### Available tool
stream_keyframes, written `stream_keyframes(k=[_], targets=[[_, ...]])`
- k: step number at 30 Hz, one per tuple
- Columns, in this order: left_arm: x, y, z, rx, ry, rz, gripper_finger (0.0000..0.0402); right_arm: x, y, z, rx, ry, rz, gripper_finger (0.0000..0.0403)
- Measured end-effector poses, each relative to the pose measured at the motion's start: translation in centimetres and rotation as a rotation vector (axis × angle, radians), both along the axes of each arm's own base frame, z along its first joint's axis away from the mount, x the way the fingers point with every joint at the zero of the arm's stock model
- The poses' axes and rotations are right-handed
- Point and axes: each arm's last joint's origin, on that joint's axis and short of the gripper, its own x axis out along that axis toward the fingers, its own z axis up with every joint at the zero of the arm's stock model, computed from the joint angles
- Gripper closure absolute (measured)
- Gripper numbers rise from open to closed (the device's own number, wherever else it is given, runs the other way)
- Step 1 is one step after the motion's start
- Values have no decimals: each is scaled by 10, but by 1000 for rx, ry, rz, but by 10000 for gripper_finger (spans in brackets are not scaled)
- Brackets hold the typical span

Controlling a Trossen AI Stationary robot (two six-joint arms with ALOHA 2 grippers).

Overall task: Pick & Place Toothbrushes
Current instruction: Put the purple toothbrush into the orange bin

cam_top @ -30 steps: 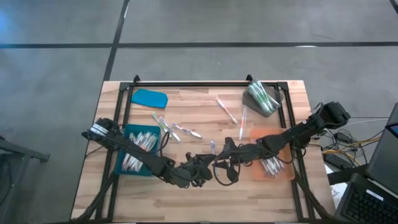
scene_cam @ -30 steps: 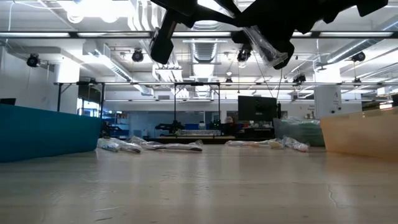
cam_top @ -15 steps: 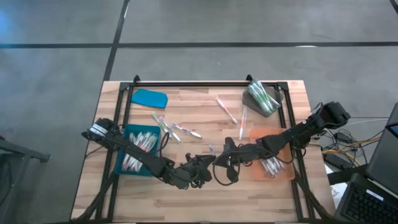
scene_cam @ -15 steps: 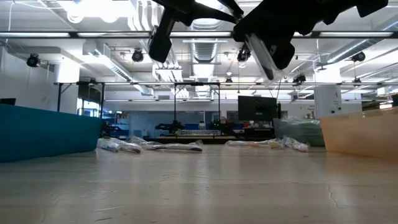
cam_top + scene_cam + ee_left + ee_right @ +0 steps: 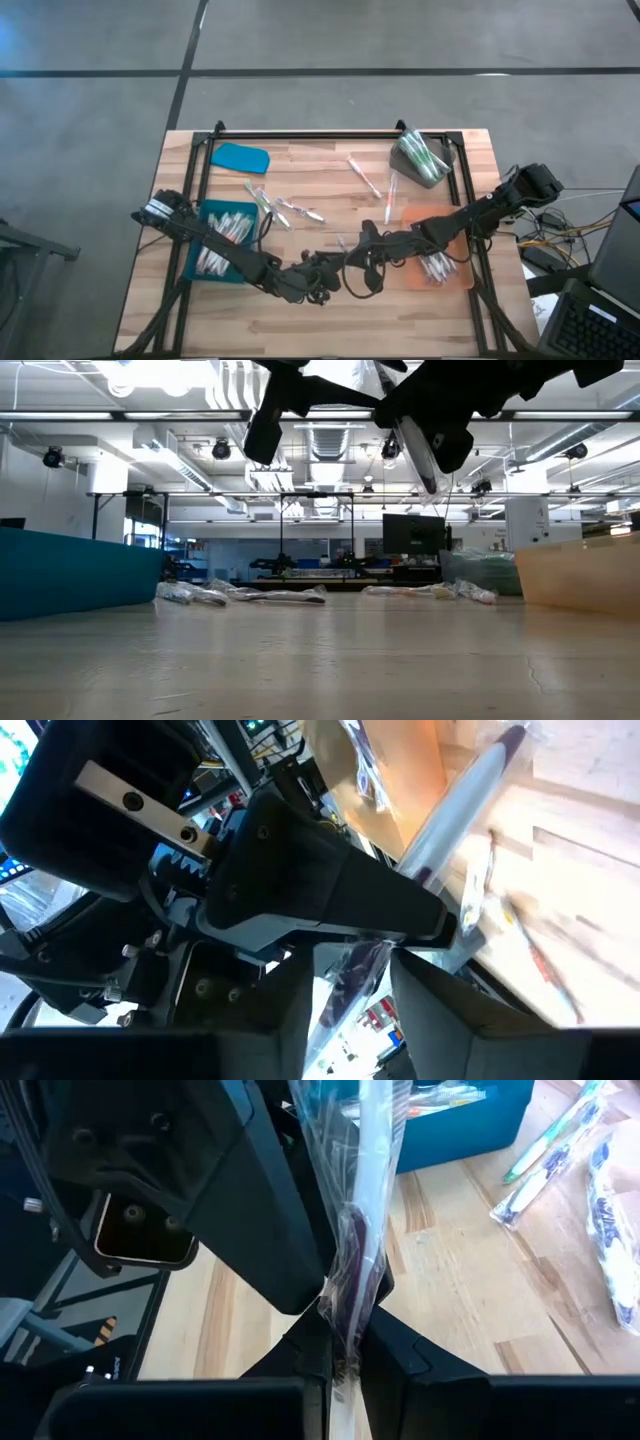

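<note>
Wrapped toothbrush [image 5: 362, 1210], clear sleeve, pale handle, dark purple part at the pinch point: held off the table, clamped between the right gripper's [image 5: 345, 1342] two dark fingers. In the low view the same toothbrush [image 5: 415, 452] hangs tilted, well above the tabletop [image 5: 320, 660], under the right gripper [image 5: 440, 435].

Left gripper [image 5: 322, 283] sits just beside the right gripper [image 5: 352, 272], the two meeting nose to nose near the front middle of the table. Left wrist view: its fingers [image 5: 440, 1005] stand apart, with the toothbrush's wrapper between them; contact cannot be told.

Arm poses: left arm [image 5: 215, 245] stretched low from the table's left edge, crossing over the blue tray [image 5: 198, 262]. Right arm [image 5: 470, 218] stretched low from the right edge, crossing over the orange tray [image 5: 455, 280]. Both lie long and shallow, wrists near level.

Other toothbrushes: a batch in the blue tray behind the left gripper; a few in the orange tray behind the right gripper; loose ones [image 5: 285, 210] on the wood beyond both grippers; more in a grey bin [image 5: 440, 158] at the far right corner. A blue lid [image 5: 240, 157] lies near the far left corner.
</note>
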Motion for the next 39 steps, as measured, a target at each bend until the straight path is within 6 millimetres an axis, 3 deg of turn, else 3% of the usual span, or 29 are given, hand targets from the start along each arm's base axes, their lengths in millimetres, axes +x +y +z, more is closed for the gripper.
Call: stream_keyframes(k=[7,19,29,39], targets=[[0,0,0,-72,-33,14,231,0,0,0,0,3,1,378],[-5,-11,1,-492,-193,21,234,-1,1,0,7,7,17,378],[-25,-28,14,-990,-115,-144,234,0,0,1,-10,-2,-4,378],[-49,-11,52,-1501,-3,-133,238,0,1,1,-6,-1,8,378]])
